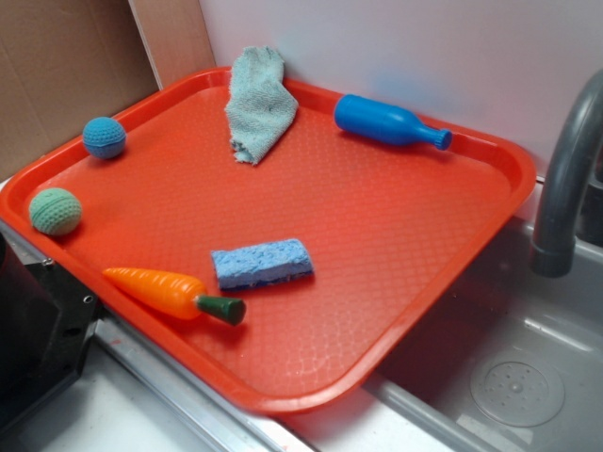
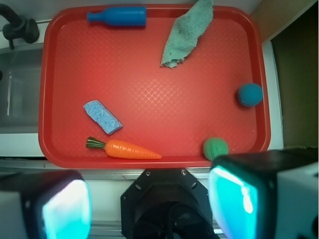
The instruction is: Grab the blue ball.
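The blue ball point(image 1: 104, 137) point(image 2: 249, 94) is small and knitted and rests near the left edge of the red tray point(image 1: 396, 235) point(image 2: 149, 74). In the wrist view it lies by the tray's right rim. My gripper point(image 2: 149, 206) hovers high above the tray's near edge, far from the ball. Its two fingers point(image 2: 239, 199) stand wide apart with nothing between them. The gripper itself does not show in the exterior view.
A green knitted ball point(image 1: 55, 210) point(image 2: 215, 148) sits close to the blue one. A toy carrot point(image 1: 170, 294) point(image 2: 124, 148), a blue sponge point(image 1: 262, 263) point(image 2: 102, 117), a blue plastic bottle point(image 1: 388, 122) point(image 2: 118, 16) and a teal cloth point(image 1: 259, 102) point(image 2: 187, 32) lie on the tray. A faucet point(image 1: 565, 179) and sink point(image 1: 518, 377) are to the right.
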You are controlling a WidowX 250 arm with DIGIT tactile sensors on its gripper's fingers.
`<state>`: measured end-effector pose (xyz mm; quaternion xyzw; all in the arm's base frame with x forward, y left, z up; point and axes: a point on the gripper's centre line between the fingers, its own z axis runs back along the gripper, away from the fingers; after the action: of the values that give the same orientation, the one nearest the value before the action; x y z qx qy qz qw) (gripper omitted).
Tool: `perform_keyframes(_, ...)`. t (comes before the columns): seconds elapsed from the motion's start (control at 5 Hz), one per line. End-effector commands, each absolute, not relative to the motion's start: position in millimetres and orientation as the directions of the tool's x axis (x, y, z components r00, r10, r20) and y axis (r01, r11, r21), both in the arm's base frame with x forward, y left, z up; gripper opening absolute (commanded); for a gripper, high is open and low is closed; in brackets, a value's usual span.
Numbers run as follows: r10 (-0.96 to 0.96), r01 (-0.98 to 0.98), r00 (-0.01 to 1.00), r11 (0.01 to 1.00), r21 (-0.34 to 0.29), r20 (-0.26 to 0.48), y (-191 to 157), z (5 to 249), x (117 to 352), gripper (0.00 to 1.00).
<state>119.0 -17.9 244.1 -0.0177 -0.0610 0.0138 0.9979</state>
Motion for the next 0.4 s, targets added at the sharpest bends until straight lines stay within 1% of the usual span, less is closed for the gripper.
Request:
perform_keyframes(0.0,0.030,-0.025,0.992,0.999,-0.037,0.121,-18,244,119,1.00)
perform_keyframes(0.2,0.260,-0.266,0.963,0.959,0.094,0.067,32,198,153,1.00)
